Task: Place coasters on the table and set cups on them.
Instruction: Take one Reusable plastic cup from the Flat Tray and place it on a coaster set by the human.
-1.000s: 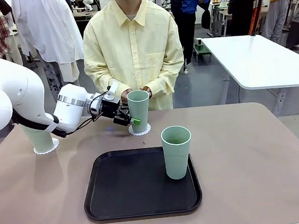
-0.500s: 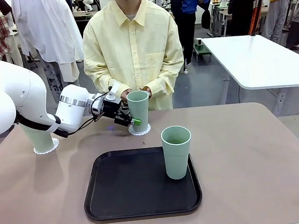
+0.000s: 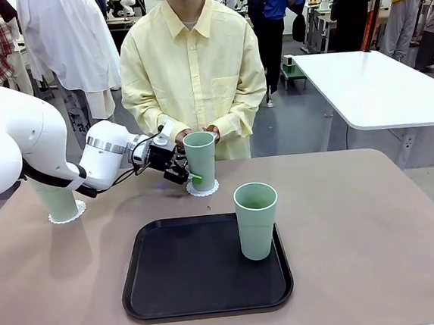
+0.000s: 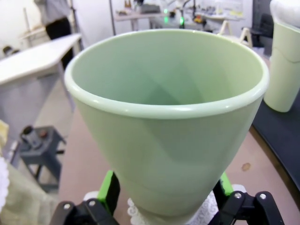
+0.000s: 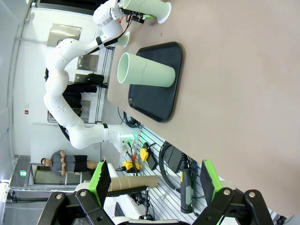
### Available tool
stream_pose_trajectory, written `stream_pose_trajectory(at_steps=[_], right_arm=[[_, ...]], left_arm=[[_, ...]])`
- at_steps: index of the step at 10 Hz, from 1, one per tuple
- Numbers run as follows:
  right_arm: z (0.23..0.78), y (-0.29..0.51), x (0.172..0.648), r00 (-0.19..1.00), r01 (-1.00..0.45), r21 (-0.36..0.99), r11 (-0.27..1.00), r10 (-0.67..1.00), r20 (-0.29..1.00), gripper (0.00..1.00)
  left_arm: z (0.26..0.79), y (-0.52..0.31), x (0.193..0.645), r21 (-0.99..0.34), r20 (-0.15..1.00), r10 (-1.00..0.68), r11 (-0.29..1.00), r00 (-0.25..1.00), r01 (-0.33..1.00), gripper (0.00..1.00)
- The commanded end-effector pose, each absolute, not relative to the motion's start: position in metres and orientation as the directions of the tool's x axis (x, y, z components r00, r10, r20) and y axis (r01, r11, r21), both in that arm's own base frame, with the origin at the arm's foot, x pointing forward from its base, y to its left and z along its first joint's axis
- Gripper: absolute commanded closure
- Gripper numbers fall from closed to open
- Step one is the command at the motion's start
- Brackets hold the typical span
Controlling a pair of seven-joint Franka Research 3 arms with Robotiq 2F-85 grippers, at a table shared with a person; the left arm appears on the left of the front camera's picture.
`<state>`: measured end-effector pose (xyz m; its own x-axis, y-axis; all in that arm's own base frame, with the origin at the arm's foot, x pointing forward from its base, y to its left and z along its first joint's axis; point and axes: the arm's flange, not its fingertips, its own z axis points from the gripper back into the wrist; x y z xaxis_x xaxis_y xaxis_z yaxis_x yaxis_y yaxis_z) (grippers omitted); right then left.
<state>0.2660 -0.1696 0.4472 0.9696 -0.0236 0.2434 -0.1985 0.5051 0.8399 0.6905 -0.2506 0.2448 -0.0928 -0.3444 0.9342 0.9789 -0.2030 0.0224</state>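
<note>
one cup [image 3: 200,152] stands on a doily [image 3: 212,188], far middle, left gripper [image 3: 194,174] around it; squeezing or loose, i cannot tell. right gripper [image 5: 154,180] wide open, empty.

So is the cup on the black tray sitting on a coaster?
No, the mint-green cup stands directly on the bare surface of the black tray, with nothing white under its base.

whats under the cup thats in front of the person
Under that cup lies a white lacy coaster; only its scalloped edge shows, the middle is covered by the cup.
</note>
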Motion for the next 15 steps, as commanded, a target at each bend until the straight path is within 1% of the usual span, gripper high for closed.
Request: stream_pose_trajectory(at_steps=[1, 3, 4, 6, 7, 9, 10, 11, 12, 14, 15], right_arm=[[0.447, -0.170, 0.268, 0.965, -0.213, 0.847, 0.487, -0.029, 0.260, 0.00], [0.447, -0.170, 0.268, 0.965, -0.213, 0.847, 0.487, -0.029, 0.260, 0.00], [0.447, -0.170, 0.268, 0.965, -0.213, 0.847, 0.487, -0.029, 0.260, 0.00], [0.447, -0.170, 0.268, 0.965, -0.213, 0.847, 0.487, -0.029, 0.260, 0.00], [0.447, -0.170, 0.268, 0.965, -0.213, 0.847, 0.487, -0.029, 0.260, 0.00], [0.447, -0.170, 0.268, 0.965, -0.213, 0.847, 0.487, -0.029, 0.260, 0.00], [0.447, -0.170, 0.268, 0.965, -0.213, 0.847, 0.487, -0.029, 0.260, 0.00], [0.447, -0.170, 0.268, 0.965, -0.213, 0.847, 0.487, -0.029, 0.260, 0.00], [0.447, -0.170, 0.268, 0.965, -0.213, 0.847, 0.487, -0.029, 0.260, 0.00], [0.447, -0.170, 0.268, 0.965, -0.213, 0.847, 0.487, -0.029, 0.260, 0.00], [0.447, -0.170, 0.268, 0.965, -0.213, 0.847, 0.487, -0.029, 0.260, 0.00]], left_arm=[[0.259, -0.249, 0.678, 0.025, 0.894, -0.436, -0.185, -0.105, 0.982, 0.00], [0.268, -0.242, 0.671, 0.044, 0.834, -0.536, -0.169, -0.129, 0.985, 0.00], [0.271, -0.237, 0.669, 0.026, 0.778, -0.617, -0.152, -0.115, 0.988, 0.00], [0.283, -0.227, 0.661, 0.029, 0.725, -0.681, -0.128, -0.109, 0.991, 0.00], [0.297, -0.221, 0.654, 0.040, 0.707, -0.700, -0.108, -0.104, 0.993, 0.00], [0.354, -0.204, 0.620, 0.096, 0.650, -0.754, -0.048, -0.099, 0.994, 0.00], [0.381, -0.198, 0.601, 0.089, 0.584, -0.810, 0.012, -0.042, 0.996, 0.00], [0.402, -0.198, 0.581, 0.054, 0.511, -0.856, 0.117, 0.073, 0.992, 0.00], [0.416, -0.200, 0.561, 0.082, 0.451, -0.887, 0.154, 0.101, 0.985, 0.00], [0.438, -0.207, 0.532, 0.049, 0.317, -0.918, 0.267, 0.238, 0.962, 0.00], [0.447, -0.211, 0.519, 0.016, 0.302, -0.928, 0.231, 0.216, 0.973, 0.00]])
